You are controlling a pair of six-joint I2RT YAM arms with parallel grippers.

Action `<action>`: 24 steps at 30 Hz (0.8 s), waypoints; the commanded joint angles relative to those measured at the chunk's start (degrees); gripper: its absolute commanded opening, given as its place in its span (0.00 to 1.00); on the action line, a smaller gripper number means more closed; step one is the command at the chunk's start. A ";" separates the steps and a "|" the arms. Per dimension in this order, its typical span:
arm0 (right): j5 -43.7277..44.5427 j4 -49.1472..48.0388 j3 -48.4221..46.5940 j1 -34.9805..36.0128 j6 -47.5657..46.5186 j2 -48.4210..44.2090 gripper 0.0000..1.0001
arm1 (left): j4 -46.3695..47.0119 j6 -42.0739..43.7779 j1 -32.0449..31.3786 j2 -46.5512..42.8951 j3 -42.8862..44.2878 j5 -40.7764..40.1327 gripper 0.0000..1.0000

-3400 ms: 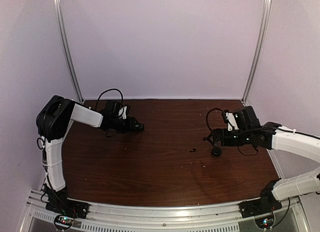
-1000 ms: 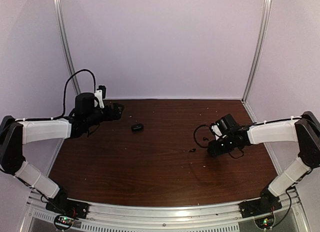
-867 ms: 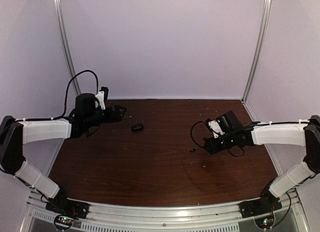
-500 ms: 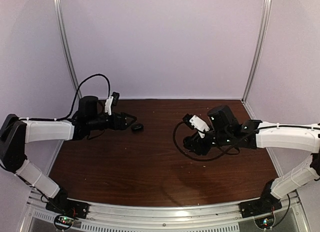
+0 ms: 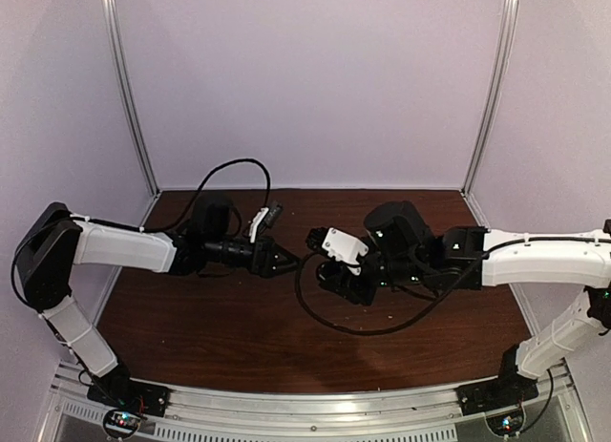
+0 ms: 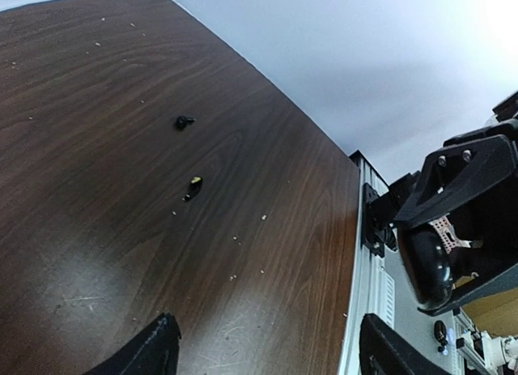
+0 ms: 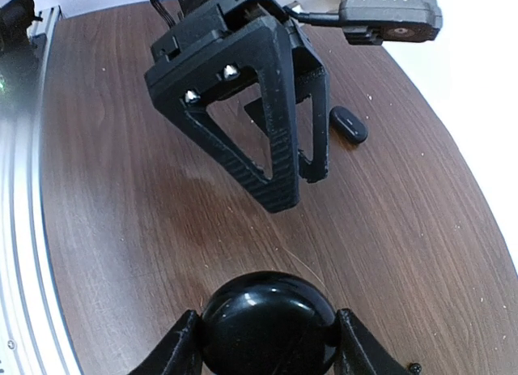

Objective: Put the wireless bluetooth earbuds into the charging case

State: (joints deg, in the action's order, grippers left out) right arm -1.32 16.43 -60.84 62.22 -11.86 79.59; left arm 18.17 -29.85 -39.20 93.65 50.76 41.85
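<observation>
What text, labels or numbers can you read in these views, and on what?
No text is readable.
Grey module above the left claw: pale marks, too small to read.
Right claw: pale speckled strip, too blurred.
Black rounded object it holds: no marking visible.

A dark brown wood-grain tabletop [image 5: 239,318] fills the floor of the booth, its surface dotted with pale crumb-like specks [image 6: 263,217] (thickest toward the near side in the left wrist view). Plain lilac walls [image 5: 315,79] close it in at the back and on both sides. Two aluminium posts stand at the back corners, one left [image 5: 129,89] and one right [image 5: 492,89]. A ribbed aluminium rail [image 5: 315,404] runs along the near edge.
</observation>
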 commanded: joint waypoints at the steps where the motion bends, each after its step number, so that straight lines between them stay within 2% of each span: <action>1: 5.76 3.08 -1.99 1.54 -1.71 2.34 0.32 | 5.82 -1.80 -1.70 1.22 1.26 5.85 0.76; 12: 6.65 3.51 -2.87 2.28 -2.85 3.73 0.32 | 9.77 -2.84 -4.22 1.90 1.07 11.50 0.70; 24: 9.29 4.31 -4.23 3.50 -4.18 5.60 0.31 | 6.00 -1.88 -5.94 5.76 4.07 13.38 0.66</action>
State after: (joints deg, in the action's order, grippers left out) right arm 5.82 20.16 -62.78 65.08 -15.22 84.31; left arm 23.90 -32.45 -44.38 98.10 52.97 53.04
